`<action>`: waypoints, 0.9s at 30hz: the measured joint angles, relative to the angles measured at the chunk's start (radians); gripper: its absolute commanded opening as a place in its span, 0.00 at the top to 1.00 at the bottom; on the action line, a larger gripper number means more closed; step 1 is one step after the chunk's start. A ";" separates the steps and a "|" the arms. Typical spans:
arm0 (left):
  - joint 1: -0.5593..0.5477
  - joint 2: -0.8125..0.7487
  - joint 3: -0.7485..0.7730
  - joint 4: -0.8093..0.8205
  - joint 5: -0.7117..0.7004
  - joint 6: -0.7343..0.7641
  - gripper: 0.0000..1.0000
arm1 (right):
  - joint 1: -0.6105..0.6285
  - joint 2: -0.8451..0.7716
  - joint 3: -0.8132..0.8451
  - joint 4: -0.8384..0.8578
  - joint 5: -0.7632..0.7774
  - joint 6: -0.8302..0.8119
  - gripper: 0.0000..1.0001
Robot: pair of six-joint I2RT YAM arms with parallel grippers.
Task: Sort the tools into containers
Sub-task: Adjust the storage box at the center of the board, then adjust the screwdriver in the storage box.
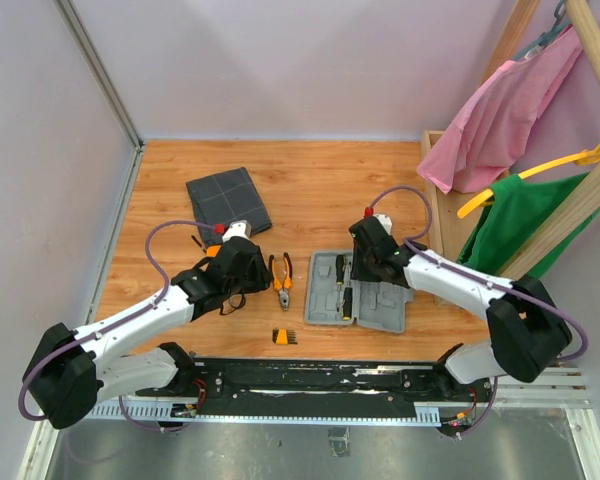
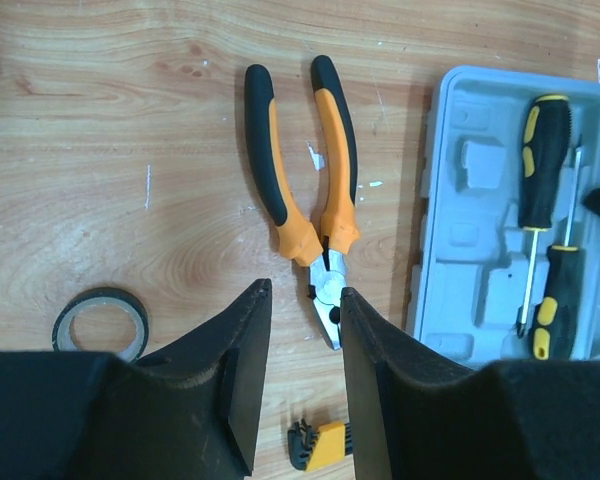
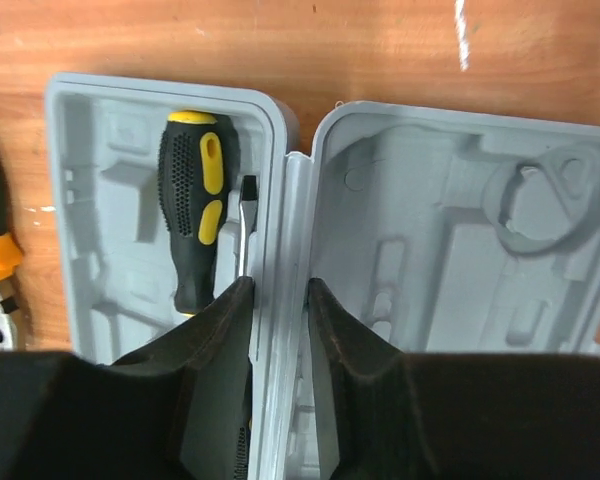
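Observation:
Orange-and-black pliers (image 2: 315, 190) (image 1: 281, 275) lie on the wooden table, handles pointing away. My left gripper (image 2: 302, 290) (image 1: 255, 275) hovers open above them, with the pliers' nose beside its right fingertip and nothing between the fingers. The light-grey case (image 3: 430, 220) (image 1: 365, 290) lies open. A black-and-yellow screwdriver (image 3: 195, 220) rests in its left half, and a second screwdriver (image 2: 555, 300) lies beside it. My right gripper (image 3: 280, 285) (image 1: 358, 272) is partly open over the case's middle hinge ridge. A black tape ring (image 2: 100, 322) and an orange bit holder (image 2: 320, 445) (image 1: 285, 336) lie near. The dark grey pouch (image 1: 228, 198) sits at the back left.
A small orange piece (image 1: 212, 250) lies behind the left gripper. A wooden rack (image 1: 450, 200) with pink (image 1: 500, 115) and green (image 1: 530, 220) garments stands at the right. A wall (image 1: 50, 160) borders the left. The arms' base rail (image 1: 310, 375) runs along the near edge.

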 measured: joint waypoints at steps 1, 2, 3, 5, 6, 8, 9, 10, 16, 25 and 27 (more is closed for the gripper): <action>0.001 0.000 0.000 0.000 0.002 0.000 0.62 | 0.000 -0.023 -0.001 0.000 0.009 -0.007 0.62; 0.002 0.000 0.000 0.000 0.003 0.000 0.62 | 0.000 -0.041 -0.001 0.000 0.017 -0.014 0.60; 0.004 0.000 0.000 0.000 0.003 0.000 0.62 | 0.000 -0.060 0.000 0.004 0.022 -0.027 0.59; 0.007 0.000 0.000 0.000 0.004 0.000 0.62 | 0.000 -0.086 0.009 0.006 0.023 -0.056 0.58; 0.008 0.000 0.000 0.000 0.006 0.000 0.62 | 0.000 -0.087 0.019 0.005 0.021 -0.071 0.58; 0.010 0.000 0.000 0.000 0.010 0.001 0.62 | 0.000 -0.077 0.043 0.003 0.020 -0.093 0.57; 0.011 0.000 0.000 0.000 0.010 0.001 0.62 | 0.000 -0.067 0.057 0.002 0.021 -0.100 0.57; 0.011 0.000 0.000 0.000 0.010 0.001 0.62 | 0.000 -0.054 0.071 0.000 0.021 -0.105 0.57; 0.012 -0.022 -0.015 0.000 0.010 0.000 0.61 | 0.000 0.023 0.109 -0.005 0.009 -0.132 0.56; 0.012 -0.044 -0.037 -0.008 0.010 0.000 0.62 | 0.000 0.184 0.231 -0.009 -0.034 -0.170 0.54; 0.012 -0.048 -0.037 -0.008 0.010 0.000 0.62 | 0.000 0.209 0.251 -0.009 -0.038 -0.177 0.54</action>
